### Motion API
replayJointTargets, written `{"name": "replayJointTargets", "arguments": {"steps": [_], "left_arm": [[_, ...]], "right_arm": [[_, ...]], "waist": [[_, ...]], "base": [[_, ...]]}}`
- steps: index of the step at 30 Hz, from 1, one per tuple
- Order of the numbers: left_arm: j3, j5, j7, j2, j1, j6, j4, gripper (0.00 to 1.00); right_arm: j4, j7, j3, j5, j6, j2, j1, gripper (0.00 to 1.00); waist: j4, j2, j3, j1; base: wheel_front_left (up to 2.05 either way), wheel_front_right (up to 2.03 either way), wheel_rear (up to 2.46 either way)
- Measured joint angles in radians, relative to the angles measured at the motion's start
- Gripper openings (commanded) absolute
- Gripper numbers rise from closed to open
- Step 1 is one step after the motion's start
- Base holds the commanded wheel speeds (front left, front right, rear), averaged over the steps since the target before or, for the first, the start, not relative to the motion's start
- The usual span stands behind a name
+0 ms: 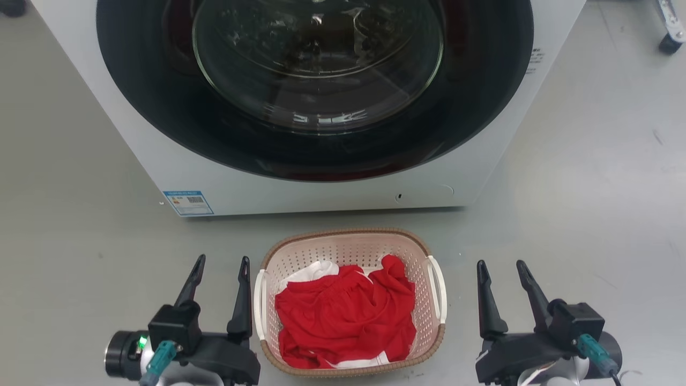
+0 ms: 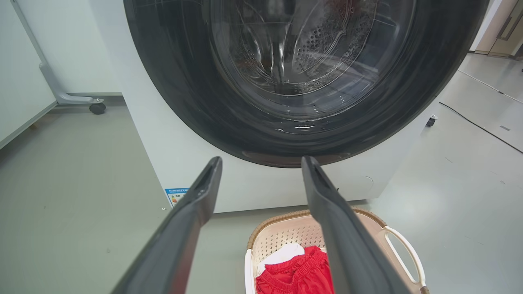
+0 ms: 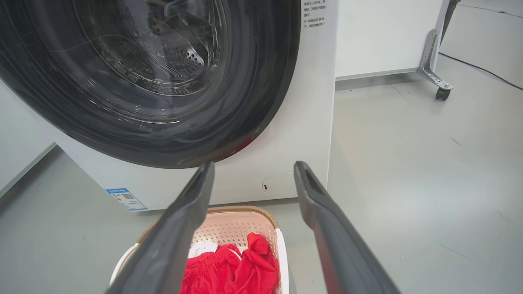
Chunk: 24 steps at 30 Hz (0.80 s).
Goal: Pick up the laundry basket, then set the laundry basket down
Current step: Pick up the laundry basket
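Centrally, low in the head view, the laundry basket (image 1: 343, 251) sits upright on a grey floor (image 1: 64, 241), close in front of a white front-loading washing machine (image 1: 161, 134), with a strip of bare floor between the two. The basket is pale pink-cream perforated plastic with a brown woven-look rim and a white handle (image 1: 259, 305) on each short side. Inside it lies a crumpled red garment (image 1: 345, 313) that covers most of the bottom, with a bit of white cloth (image 1: 316, 271) showing behind it.

The left gripper (image 1: 223, 259) rests to the left of the basket, its two dark fingers spread apart and holding nothing. Its inner finger lies just beside the basket's left handle. The right gripper (image 1: 501, 262) rests to the right, also spread wide and empty, a little farther from the right handle. Both pairs of fingers point toward the washer.

The washer's round glass door (image 1: 316, 59), ringed in black, is shut. A small blue label (image 1: 188, 202) is stuck at the machine's lower left corner. In each wrist view the parted fingers frame the washer's front, with the basket low beside them.
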State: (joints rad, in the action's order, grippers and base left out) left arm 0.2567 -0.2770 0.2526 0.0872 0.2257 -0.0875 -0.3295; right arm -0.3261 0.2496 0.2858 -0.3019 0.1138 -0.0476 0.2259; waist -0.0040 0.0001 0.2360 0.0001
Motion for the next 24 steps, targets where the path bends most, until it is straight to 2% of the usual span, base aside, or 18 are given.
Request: {"name": "replayJointTargets", "arguments": {"steps": [12, 24], "left_arm": [[-0.027, -0.003, -0.024, -0.007, 0.209, 0.001, -0.115, 1.0], [-0.024, -0.005, -0.032, -0.021, 0.343, 0.01, -0.224, 1.0]], "right_arm": [[-0.117, 0.004, -0.027, -0.001, -0.027, -0.003, 0.214, 1.0], [-0.229, 0.007, -0.04, -0.001, -0.05, -0.007, 0.384, 1.0]], "waist": [[-0.008, 0.0001, 0.186, 0.0001], [-0.013, 0.0001, 0.36, 0.0]], "base": [[0.0, 0.0, 0.0], [0.0, 0.0, 0.0]]}}
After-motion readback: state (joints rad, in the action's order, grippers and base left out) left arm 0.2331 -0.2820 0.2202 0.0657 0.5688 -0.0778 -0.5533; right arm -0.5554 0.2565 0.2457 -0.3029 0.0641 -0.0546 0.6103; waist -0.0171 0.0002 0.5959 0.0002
